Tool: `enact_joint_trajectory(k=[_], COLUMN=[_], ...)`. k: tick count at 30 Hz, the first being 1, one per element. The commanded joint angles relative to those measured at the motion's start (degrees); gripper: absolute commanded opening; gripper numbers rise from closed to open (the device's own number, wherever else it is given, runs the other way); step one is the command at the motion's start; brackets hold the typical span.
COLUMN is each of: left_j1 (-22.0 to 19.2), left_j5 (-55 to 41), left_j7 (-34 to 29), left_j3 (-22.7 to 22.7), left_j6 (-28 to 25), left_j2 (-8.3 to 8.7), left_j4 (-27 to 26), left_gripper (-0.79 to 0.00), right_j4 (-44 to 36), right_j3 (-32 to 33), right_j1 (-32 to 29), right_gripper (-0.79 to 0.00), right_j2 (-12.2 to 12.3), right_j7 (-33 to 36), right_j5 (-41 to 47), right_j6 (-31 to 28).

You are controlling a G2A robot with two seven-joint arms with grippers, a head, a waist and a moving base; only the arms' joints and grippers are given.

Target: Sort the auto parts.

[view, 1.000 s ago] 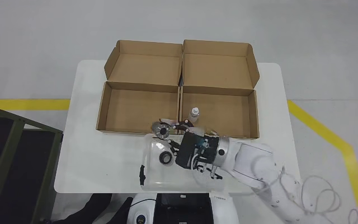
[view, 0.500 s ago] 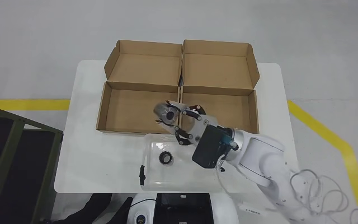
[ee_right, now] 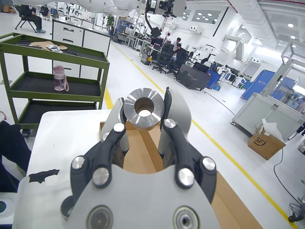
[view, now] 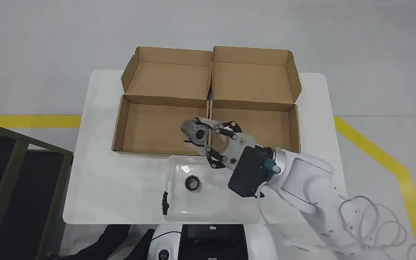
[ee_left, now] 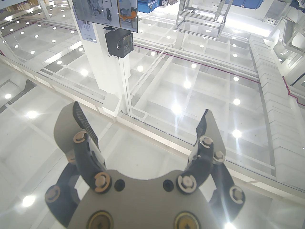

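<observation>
**gearhead22:** Standing by the rig right now. From above, the right gripper is clamped on a shiny metal ring, one finger on each side. Straight under the jaws is the left cardboard box, at the corner nearest the right cardboard box. Behind the jaws, toward the robot, a clear tray sits on the white table with a black ring lying in it, well apart from the grip.

**torque_tom:** And the other arm?

**gearhead22:** On the left wrist cam, the left gripper is spread wide with nothing between the jaws. It's pointing up at the ceiling lights.

**torque_tom:** Does the right wrist cam agree on the grab?

**gearhead22:** Yep. The metal ring is squeezed between the fingertips with its bore facing the camera. There's brown box floor just below the jaws and the table off to one side of them.
</observation>
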Motion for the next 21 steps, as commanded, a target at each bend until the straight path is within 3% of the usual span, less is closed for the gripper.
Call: enact_joint_trajectory(k=[1, 21], left_j1=[0.0, 0.0], left_j5=[0.0, 0.0], left_j7=[0.0, 0.0], left_j3=[0.0, 0.0], left_j6=[0.0, 0.0], left_j2=[0.0, 0.0], left_j4=[0.0, 0.0], left_gripper=[0.0, 0.0], right_j4=[0.8, 16.4], right_j3=[-1.1, -17.0], right_j1=[0.6, 8.6], right_gripper=[-0.785, -0.785], right_j2=[-0.2, -5.1], right_j7=[0.7, 5.8], right_j5=[-0.3, -2.5], right_j6=[-0.4, 3.1])
